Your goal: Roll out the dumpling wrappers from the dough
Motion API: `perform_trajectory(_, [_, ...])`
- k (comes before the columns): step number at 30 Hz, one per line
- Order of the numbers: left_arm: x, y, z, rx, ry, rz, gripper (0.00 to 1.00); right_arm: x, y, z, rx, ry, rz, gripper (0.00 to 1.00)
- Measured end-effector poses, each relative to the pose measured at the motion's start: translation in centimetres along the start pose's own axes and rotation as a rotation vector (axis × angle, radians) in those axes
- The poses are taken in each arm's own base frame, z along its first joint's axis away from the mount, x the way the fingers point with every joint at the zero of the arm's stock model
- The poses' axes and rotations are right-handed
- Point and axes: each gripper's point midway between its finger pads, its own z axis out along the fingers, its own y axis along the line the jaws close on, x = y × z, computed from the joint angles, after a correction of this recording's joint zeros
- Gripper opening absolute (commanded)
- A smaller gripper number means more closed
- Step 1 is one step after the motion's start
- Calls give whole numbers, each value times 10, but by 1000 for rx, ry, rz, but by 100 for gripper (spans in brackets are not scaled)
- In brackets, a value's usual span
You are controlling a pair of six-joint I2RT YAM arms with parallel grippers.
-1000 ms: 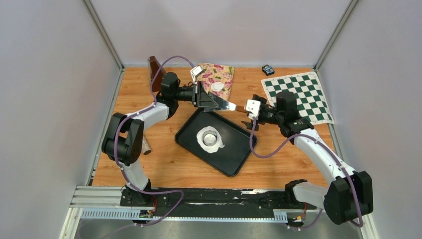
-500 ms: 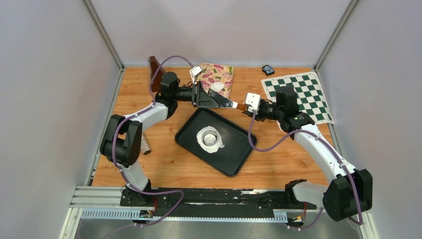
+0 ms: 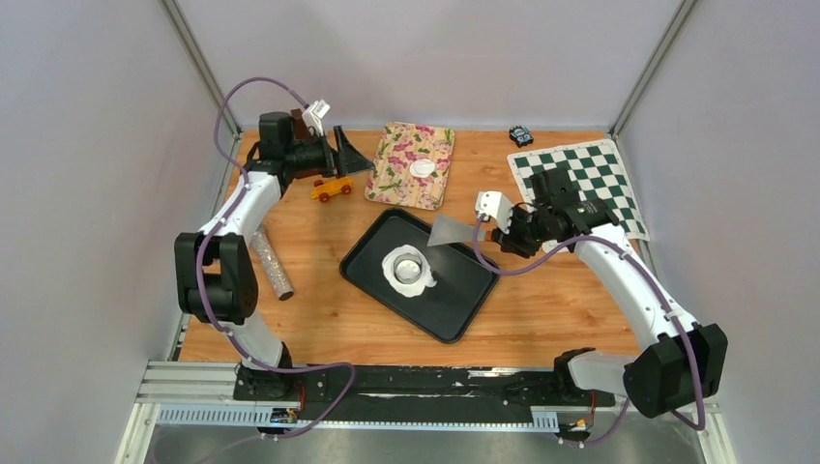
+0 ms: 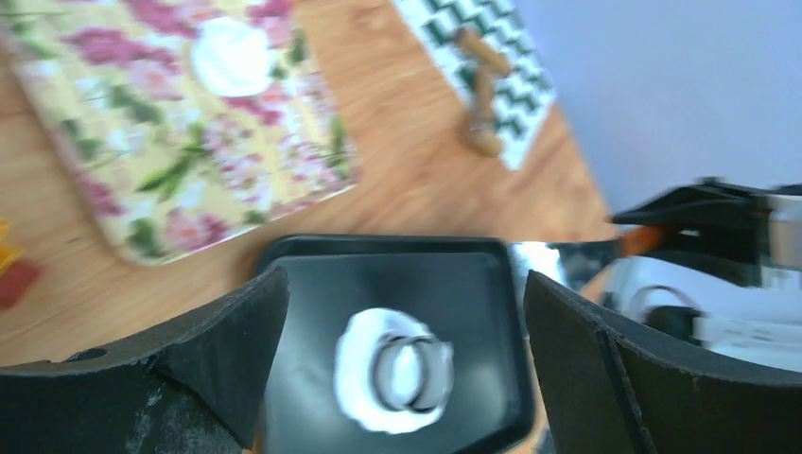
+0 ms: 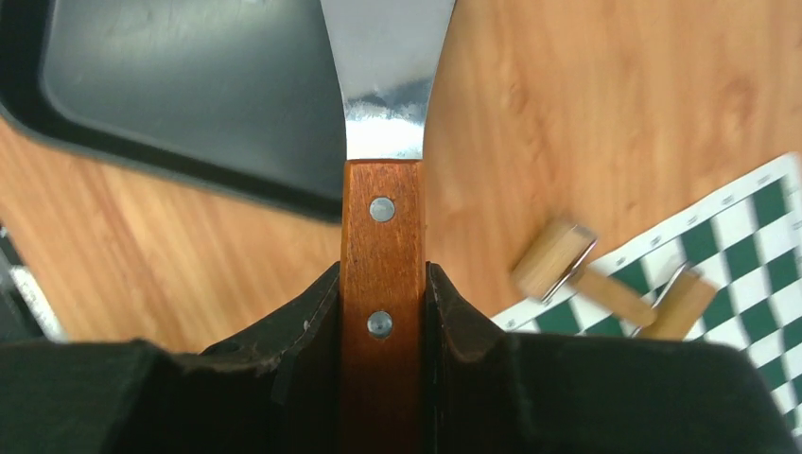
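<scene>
An irregular white dough sheet (image 3: 395, 274) (image 4: 359, 378) lies on the black tray (image 3: 464, 290) (image 4: 473, 284), with a clear ring cutter (image 3: 410, 263) (image 4: 409, 372) resting on it. One round dumpling wrapper (image 3: 422, 168) (image 4: 232, 57) sits on the floral board (image 3: 401, 179) (image 4: 142, 161). My right gripper (image 3: 481, 228) (image 5: 382, 284) is shut on the wooden handle of a spatula (image 5: 381, 218). Its metal blade (image 3: 447, 232) (image 5: 388, 66) reaches over the tray's far right edge. My left gripper (image 3: 356, 155) (image 4: 407, 293) hangs open and empty at the far left, well above the table.
A green chess mat (image 3: 580, 188) (image 5: 747, 236) at the right has a double-ended wooden roller lying partly on it. A yellow toy car (image 3: 331, 188) lies left of the floral board. A silver cylinder (image 3: 271, 261) lies by the left arm. A small dark object (image 3: 521, 135) sits at the back.
The left gripper opened, let go of the spatula and swung back to the far left. The right gripper shut on the handle and carried the spatula down toward the tray.
</scene>
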Motion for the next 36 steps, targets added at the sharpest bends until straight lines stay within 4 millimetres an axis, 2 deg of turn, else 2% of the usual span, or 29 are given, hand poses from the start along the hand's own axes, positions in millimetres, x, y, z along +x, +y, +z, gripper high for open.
perform_trajectory(2, [2,15,-4,-105,10,64,98,15,11,0,-34,77,28,0])
perform_trajectory(5, [27,37,-5,-241,90,123,88,31,25,6,-101,202,60,0])
perform_trajectory(9, [74,66,-3,-360,235,164,79,46,43,23,-197,362,80,0])
perform_trajectory(12, [111,85,-3,-421,342,176,77,60,58,31,-261,479,100,0])
perform_trajectory(15, [140,94,-6,-459,421,187,74,65,63,33,-267,527,116,0])
perform_trajectory(16, [148,96,-6,-469,443,192,68,64,64,33,-265,529,120,0])
perform_trajectory(19, [157,100,-4,-492,477,218,61,64,66,33,-257,542,121,0])
perform_trajectory(20, [159,102,-3,-500,486,224,56,63,67,33,-254,547,119,0])
perform_trajectory(23, [167,112,-2,-530,513,228,50,65,70,33,-236,581,98,0])
perform_trajectory(28, [185,132,-2,-571,568,199,29,67,73,33,-203,619,63,0])
perform_trajectory(31, [186,134,-1,-575,569,198,15,67,74,34,-188,621,54,0])
perform_trajectory(36, [188,132,1,-574,583,218,1,63,80,40,-186,606,31,0])
